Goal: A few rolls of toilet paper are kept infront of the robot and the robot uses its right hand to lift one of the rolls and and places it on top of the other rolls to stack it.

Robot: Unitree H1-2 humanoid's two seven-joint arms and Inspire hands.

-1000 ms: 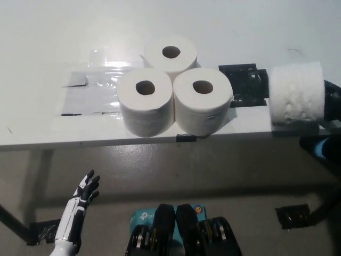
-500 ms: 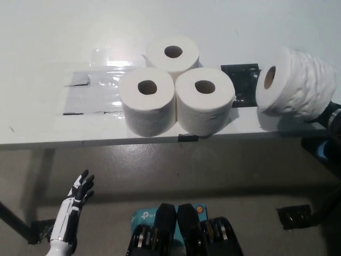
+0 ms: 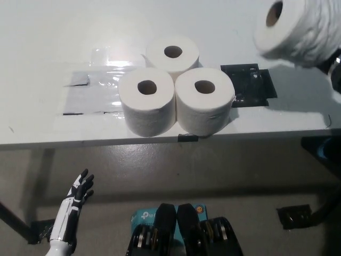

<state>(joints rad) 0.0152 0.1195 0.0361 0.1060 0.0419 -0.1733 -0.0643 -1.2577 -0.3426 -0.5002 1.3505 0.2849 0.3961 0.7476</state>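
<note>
Head view. The white embossed toilet paper roll point(image 3: 295, 29) hangs tilted in the air at upper right, core hole facing left, carried by the black right hand point(image 3: 334, 66); its fingers are clamped. Three upright white rolls point(image 3: 173, 85) stand touching in a cluster on the white table point(image 3: 42, 48). The white left hand point(image 3: 80, 193) rests below the table edge, fingers apart. The carried roll should probably be turned upright and lowered centrally over the cluster.
</note>
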